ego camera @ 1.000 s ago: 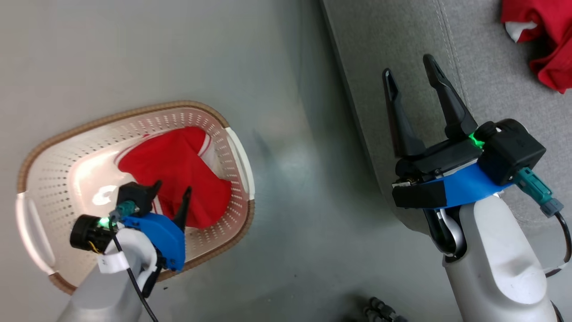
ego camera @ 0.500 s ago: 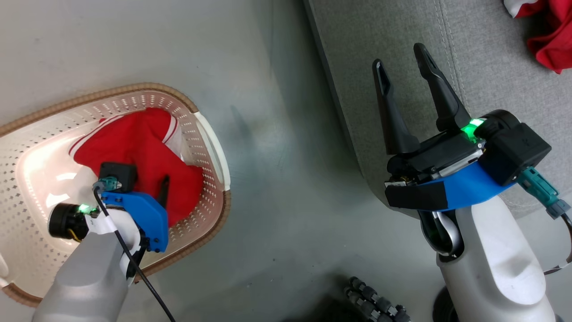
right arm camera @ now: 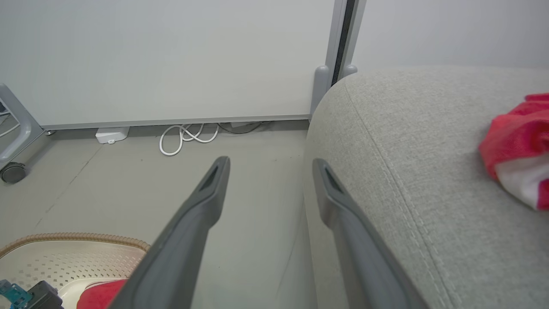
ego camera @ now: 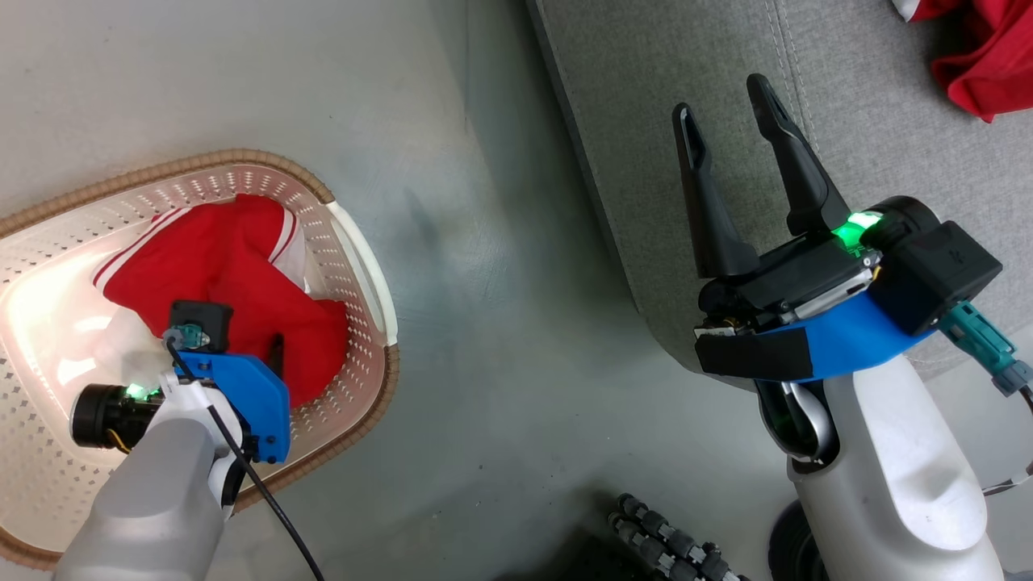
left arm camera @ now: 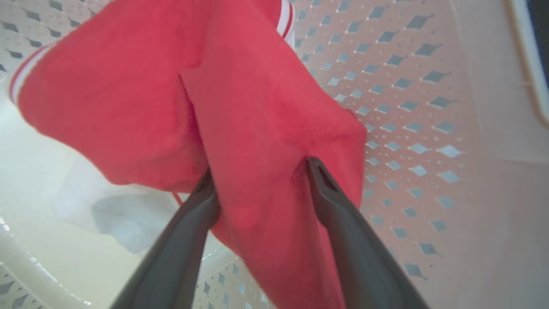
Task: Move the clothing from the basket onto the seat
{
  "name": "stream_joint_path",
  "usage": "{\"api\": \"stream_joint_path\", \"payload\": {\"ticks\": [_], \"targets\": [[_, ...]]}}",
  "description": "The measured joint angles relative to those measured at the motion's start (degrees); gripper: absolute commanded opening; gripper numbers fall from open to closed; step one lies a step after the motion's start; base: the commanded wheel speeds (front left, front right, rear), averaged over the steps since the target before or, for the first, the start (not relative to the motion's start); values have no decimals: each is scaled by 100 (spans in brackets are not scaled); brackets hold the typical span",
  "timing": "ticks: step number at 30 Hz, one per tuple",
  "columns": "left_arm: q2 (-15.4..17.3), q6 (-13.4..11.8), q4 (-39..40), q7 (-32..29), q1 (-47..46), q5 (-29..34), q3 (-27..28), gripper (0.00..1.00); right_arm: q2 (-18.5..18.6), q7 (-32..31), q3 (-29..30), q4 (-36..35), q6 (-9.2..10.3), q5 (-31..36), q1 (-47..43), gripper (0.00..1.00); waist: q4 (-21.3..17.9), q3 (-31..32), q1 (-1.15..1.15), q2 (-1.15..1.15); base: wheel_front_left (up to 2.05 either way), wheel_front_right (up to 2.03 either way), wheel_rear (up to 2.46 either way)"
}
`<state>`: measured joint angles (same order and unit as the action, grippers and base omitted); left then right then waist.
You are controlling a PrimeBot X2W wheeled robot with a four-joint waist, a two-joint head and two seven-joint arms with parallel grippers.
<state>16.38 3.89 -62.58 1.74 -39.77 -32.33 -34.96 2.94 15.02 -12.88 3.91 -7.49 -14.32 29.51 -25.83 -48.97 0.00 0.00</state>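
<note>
head view: task roughly half done, by the look of it. one piece of clothing (ego camera: 980,64) lies on seat (ego camera: 646,161), upper right. second piece (ego camera: 234,274) sits in basket (ego camera: 242,155) on floor (ego camera: 500,323), crumpled, bright red, white stripes at one edge, soft loose folds. left hand (left arm camera: 261,171) down inside basket, fingers spread either side of a raised fold, touching cloth, not yet pinched. right hand (ego camera: 721,101) spread, empty, over seat edge. left to do: pinch, lift, carry across.
</note>
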Motion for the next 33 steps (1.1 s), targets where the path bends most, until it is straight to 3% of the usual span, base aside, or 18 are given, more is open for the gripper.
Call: {"api": "stream_joint_path", "payload": {"ticks": [2, 3, 4, 6, 7, 8, 21, 33], "targets": [[-4, 1, -38, -47, 0, 4, -35, 100, 0, 0, 2, 0, 0, -3, 0, 100, 1, 8, 0, 0, 0, 0, 0], [-7, 8, -49, -52, -2, 4, -44, 84, 0, 0, 5, 0, 0, -3, 0, 100, 4, 12, 0, 0, 0, 0, 0], [-10, 12, -56, -65, -7, 3, -51, 46, 0, 0, 10, 0, 0, -3, 0, 100, 9, 15, 0, 0, 0, 0, 0], [-33, 16, -79, -93, -23, -14, -56, 25, 0, 0, 21, -2, 0, 0, 0, 100, 22, 19, 0, 0, 0, 0, 0], [-44, 19, -89, -101, -25, -32, -65, 4, 0, 0, 25, -2, 0, 7, 0, 100, 28, 23, 0, 0, 0, 0, 0], [-55, 26, -97, -101, -25, -37, -75, 0, 0, 1, 34, -2, 0, 10, 0, 100, 37, 27, 0, 0, 0, 0, 0], [-145, 146, -158, -156, -23, -99, -188, 0, 0, 1, 68, 89, 0, 94, 24, 100, 158, 145, 0, 0, 0, 0, 0], [-485, 192, -245, 112, 101, -151, -313, 0, -1, 1, 154, 355, 0, 266, -65, 100, 477, 828, -1, 0, 0, 0, 0]]}}
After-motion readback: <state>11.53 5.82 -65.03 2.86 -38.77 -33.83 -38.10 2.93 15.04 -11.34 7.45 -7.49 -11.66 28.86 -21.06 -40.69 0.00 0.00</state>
